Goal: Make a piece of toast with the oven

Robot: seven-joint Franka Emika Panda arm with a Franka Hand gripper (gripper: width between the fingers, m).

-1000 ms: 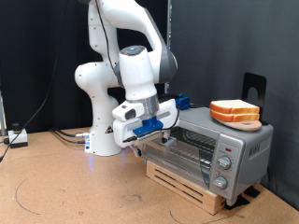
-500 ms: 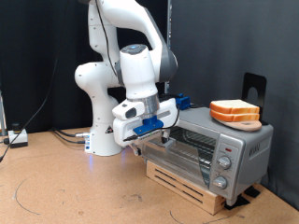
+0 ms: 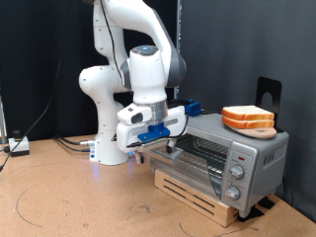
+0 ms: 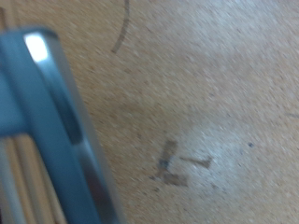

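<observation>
The pincer [image 3: 166, 141] is set at the oven [image 3: 222, 153] door's left upper edge; it is spread fully open. The piece of toast [image 3: 248, 118] lies atop, unloaded.

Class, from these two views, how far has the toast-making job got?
Done: nothing with the bread; the piece of toast lies stacked on top of the oven. In hand: the gripper is at the oven's front upper edge on the exterior view's left, holding no bread. Left: no slice shows on the rack.
</observation>
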